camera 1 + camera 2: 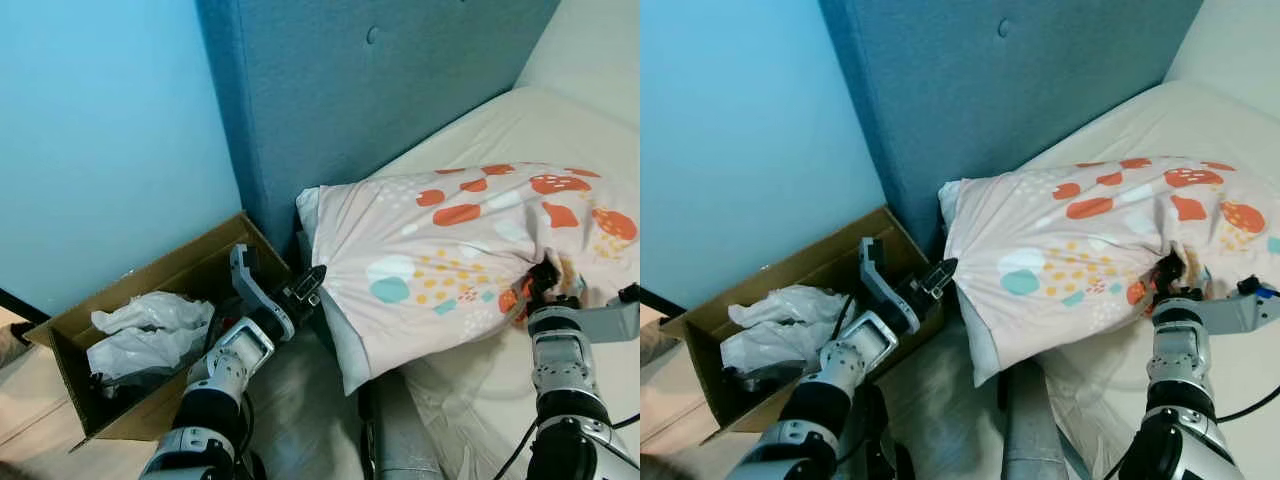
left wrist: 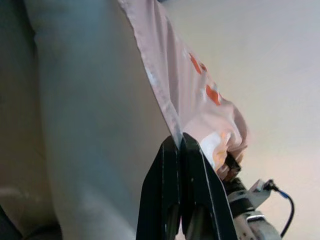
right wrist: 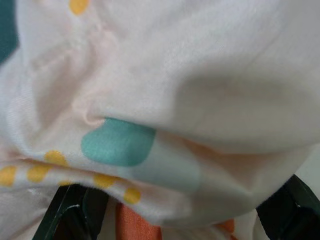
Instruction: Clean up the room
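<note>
A pillow (image 1: 470, 240) in a pink case with orange, teal and yellow spots lies on the bed, its left end hanging over the mattress edge. My left gripper (image 1: 318, 272) is at that end, shut on the hem of the pillowcase (image 2: 172, 125). In the left wrist view the two black fingers (image 2: 170, 170) are pressed together with the hem at their tips. My right gripper (image 1: 545, 272) is at the pillow's near right side, open, with a bunch of its fabric between the fingers. The right wrist view has the spotted fabric (image 3: 165, 125) bulging between the fingers (image 3: 75, 210) and hiding their tips.
An open cardboard box (image 1: 190, 265) holding white plastic bags (image 1: 150, 325) stands on the floor to the left, against the light blue wall. A dark blue padded headboard (image 1: 380, 90) rises behind the pillow. The cream mattress (image 1: 530, 125) stretches to the right.
</note>
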